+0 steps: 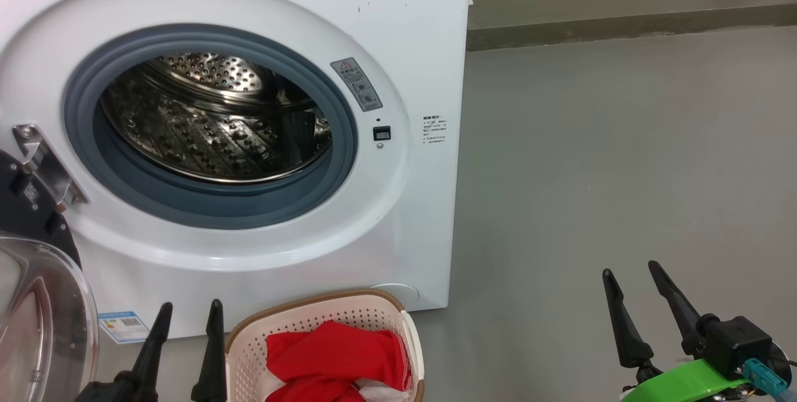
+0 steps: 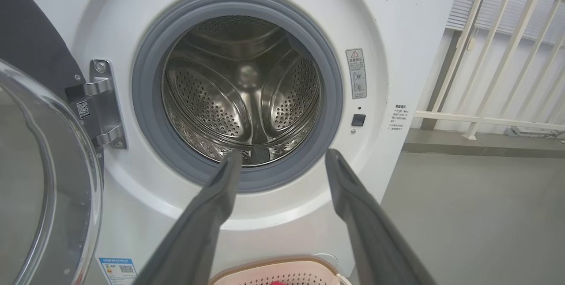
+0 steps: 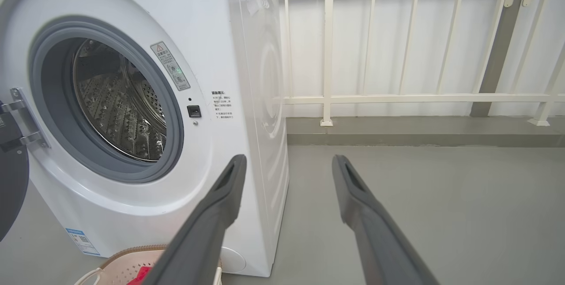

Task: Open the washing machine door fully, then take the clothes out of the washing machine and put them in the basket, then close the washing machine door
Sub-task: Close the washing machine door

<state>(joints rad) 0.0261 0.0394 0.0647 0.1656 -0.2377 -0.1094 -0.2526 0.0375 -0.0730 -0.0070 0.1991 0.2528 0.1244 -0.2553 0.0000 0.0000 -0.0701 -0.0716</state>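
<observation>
The white washing machine (image 1: 398, 28) stands with its steel drum (image 1: 218, 122) bare inside the grey gasket. Its door (image 1: 37, 315) is swung wide to the left, glass bowl facing me, and shows again in the left wrist view (image 2: 39, 179). The red and white clothes (image 1: 336, 358) lie in the cream basket (image 1: 408, 327) on the floor in front of the machine. My left gripper (image 1: 190, 308) hangs open just left of the basket, holding nothing. My right gripper (image 1: 632, 268) is open and empty over bare floor to the right. The left gripper (image 2: 282, 159) points at the drum opening.
Grey floor (image 1: 622, 159) stretches to the right of the machine, bounded by a low kerb (image 1: 622, 25). A cream railing (image 3: 397, 97) and white wall stand behind it. The door hinge (image 1: 43, 162) sits at the left of the opening.
</observation>
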